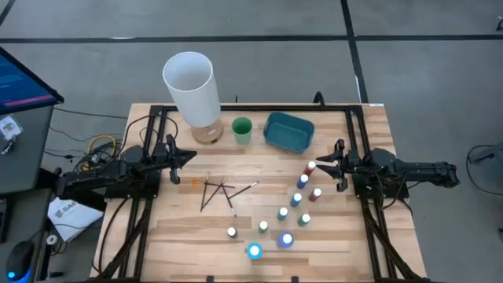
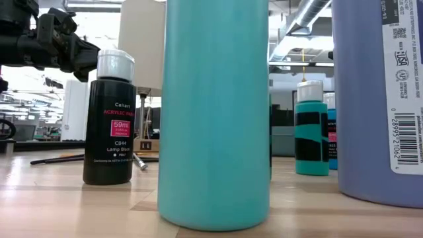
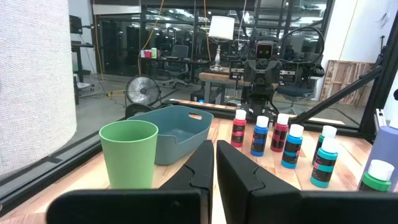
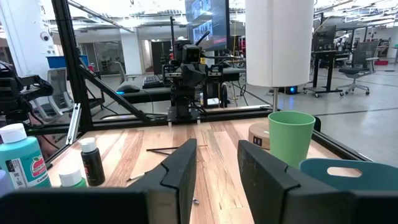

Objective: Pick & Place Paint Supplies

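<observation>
at the table's left edge, near nine o'clock, the left gripper (image 1: 191, 157) waits with its fingers (image 3: 205, 163) pressed together on nothing; at three o'clock the right gripper (image 1: 316, 163) waits with its fingers (image 4: 183, 163) apart and nothing between them, just beside the nearest bottle. by my reading the task has not visibly begun: every supply lies on the bare wood and the tray (image 1: 288, 131) at one o'clock looks empty, as does the cup (image 1: 241, 130) at twelve. assuming tray or cup is the goal, all the picking and placing is left. the bottles (image 1: 302, 181) stand upright in a loose arc from the three o'clock side down to six o'clock: a string of small ones near the right gripper, then a few more toward the front edge, where two larger ones (image 1: 254, 251) stand closest to the low camera. they are white-capped with blue, teal, red, green, purple and black bodies; one black bottle (image 2: 110, 119) reads as acrylic paint on its label. the brushes (image 1: 214, 191), thin dark sticks, lie crossed in a small heap at the table's centre, slightly toward the left arm, with one paler one angled out of the pile. a tall white lamp (image 1: 191, 85) stands at eleven o'clock, beside the cup.
</observation>
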